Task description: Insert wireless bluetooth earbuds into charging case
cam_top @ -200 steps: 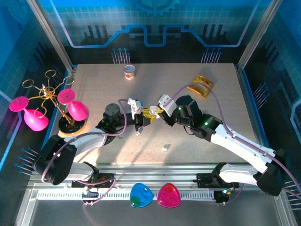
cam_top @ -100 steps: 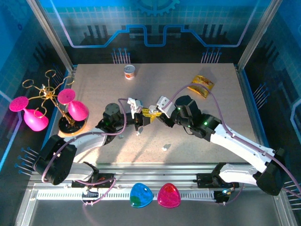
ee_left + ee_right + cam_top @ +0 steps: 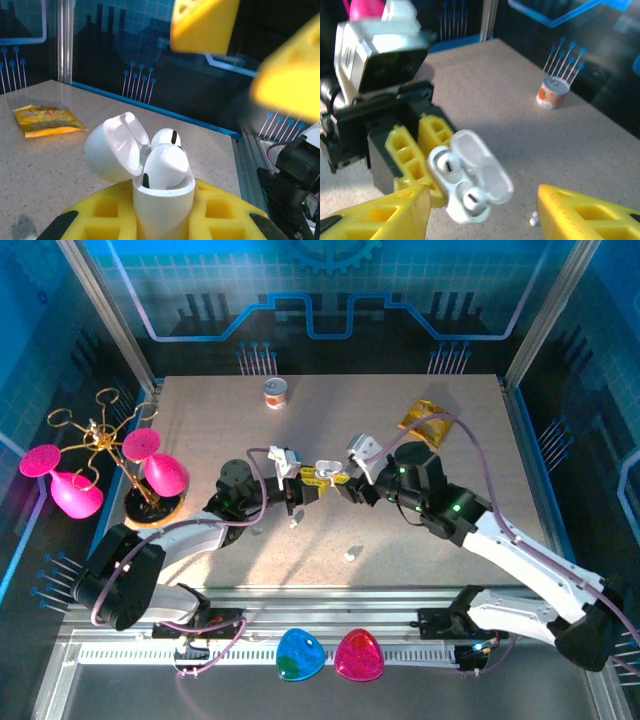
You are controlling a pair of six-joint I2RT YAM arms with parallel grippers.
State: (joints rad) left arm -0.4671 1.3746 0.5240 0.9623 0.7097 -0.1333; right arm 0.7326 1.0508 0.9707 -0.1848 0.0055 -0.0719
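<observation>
The white charging case point(image 3: 162, 200) stands upright between my left gripper's point(image 3: 162, 222) yellow pads, which are shut on it. Its lid point(image 3: 112, 147) is flipped open. Two white earbuds point(image 3: 165, 162) sit in its wells, one behind the other. In the right wrist view the same case point(image 3: 465, 212) shows both earbuds point(image 3: 446, 162) seated. My right gripper point(image 3: 482, 215) is open, its fingers point(image 3: 590, 212) wide on either side of the case and not touching it. From above, the case point(image 3: 326, 470) hangs mid-table between the left gripper point(image 3: 312, 480) and right gripper point(image 3: 348, 483).
Loose earbuds point(image 3: 351, 554) lie on the table near the front, another point(image 3: 293, 523) under the left wrist. A small can point(image 3: 276, 393) stands at the back, a yellow packet point(image 3: 427, 418) back right. A gold rack with pink glasses point(image 3: 110, 455) occupies the left edge.
My right gripper has opened and drawn back to the right, away from the case. The left gripper holds the case in the same place.
</observation>
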